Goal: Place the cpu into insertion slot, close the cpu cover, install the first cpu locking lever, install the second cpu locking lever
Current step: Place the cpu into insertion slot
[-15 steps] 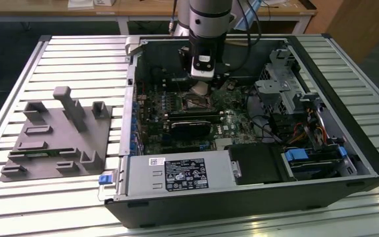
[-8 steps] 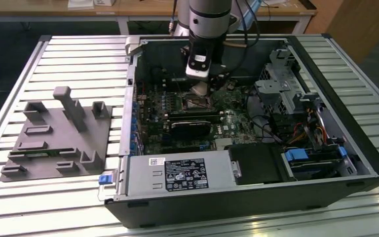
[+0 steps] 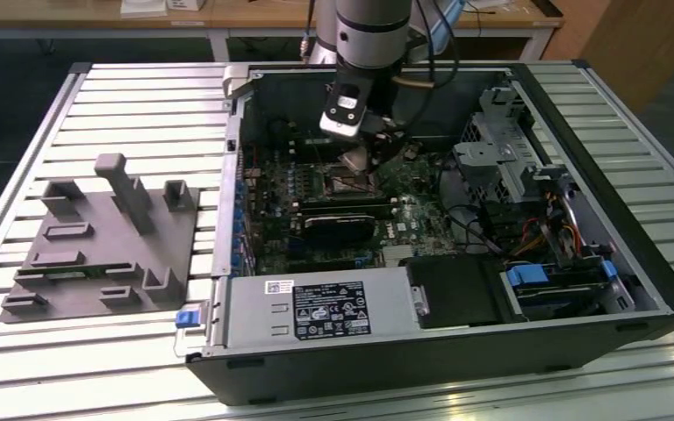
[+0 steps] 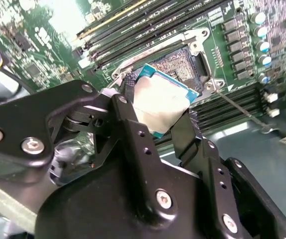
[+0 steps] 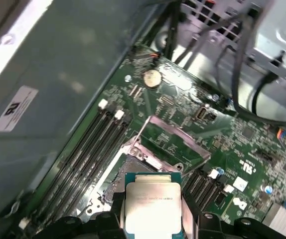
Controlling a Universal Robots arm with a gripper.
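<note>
Slats of bare metal form the tabletop (image 3: pixel 115 96). At the exterior view's left a grey moulded fixture (image 3: pixel 91 254) with upright posts rests on them. Beside it, toward the middle, lies an open computer case (image 3: pixel 431 368), with a labelled silver-grey power-supply box (image 3: pixel 313 311) along its near edge and the green circuit board (image 3: pixel 313 250) behind that.

The arm (image 3: pixel 367 35) comes down into the case from above, and its claw (image 3: pixel 367 160) hangs over the middle of the board. Farther to the exterior view's right stands a metal drive cage (image 3: pixel 495 162).

In the second wrist view the claw (image 4: pixel 158 102) has its two black fingers (image 4: pixel 128 114) closed part-way against opposite edges of the cpu (image 4: pixel 163 109). The chip is held silvery face up and slightly tilted, just over the near side of the insertion slot (image 4: pixel 175 64), whose contact field lies bare. Whether the chip touches the slot cannot be told.

A thin locking lever (image 4: pixel 240 108) angles away from the slot's corner. In the first wrist view the cpu (image 5: pixel 152 206) sits between the fingers, and beyond it the cpu cover (image 5: pixel 175 144) stands swung up.
</note>
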